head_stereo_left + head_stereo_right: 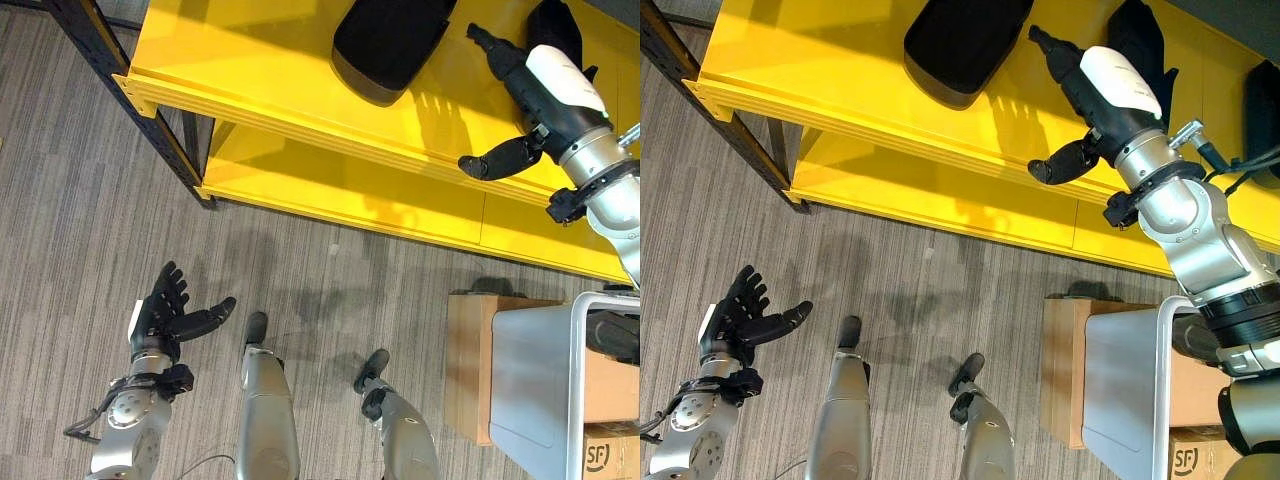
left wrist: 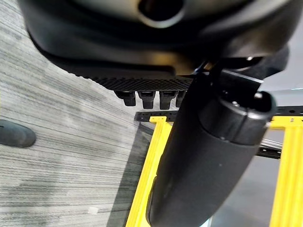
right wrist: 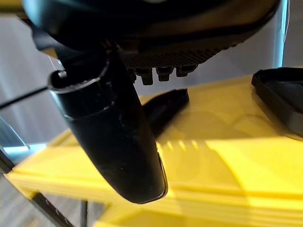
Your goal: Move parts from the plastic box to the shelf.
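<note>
From my station I see the yellow shelf [image 1: 300, 90] spanning the top of the head views, its smooth painted boards glossy with reflections and carried on a black perforated steel upright [image 1: 110, 60] at its left end, with a lower yellow board [image 1: 400, 205] beneath. Below it lies grey carpet [image 1: 80, 200] with a fine striped weave. At the lower right stands the plastic box [image 1: 535, 385], pale grey and smooth-walled with a rounded rim, beside a plain cardboard box [image 1: 470, 360] and brown cardboard cartons [image 1: 610, 420]. On the top board rests a black part [image 1: 385, 40], a matt rounded shell with a thick rim (its long axis seems to run diagonally away from the shelf's front edge, though its far end is cut off). A second dark part [image 1: 1140, 35] lies further right, just behind my right hand [image 1: 1080, 90]. That hand hovers over the board with fingers extended and thumb spread apart, clamped on nothing; its wrist view shows the ribbed palm above the yellow surface. My left hand [image 1: 170, 310] hangs low over the carpet, fingers relaxed and spread, holding nothing.
</note>
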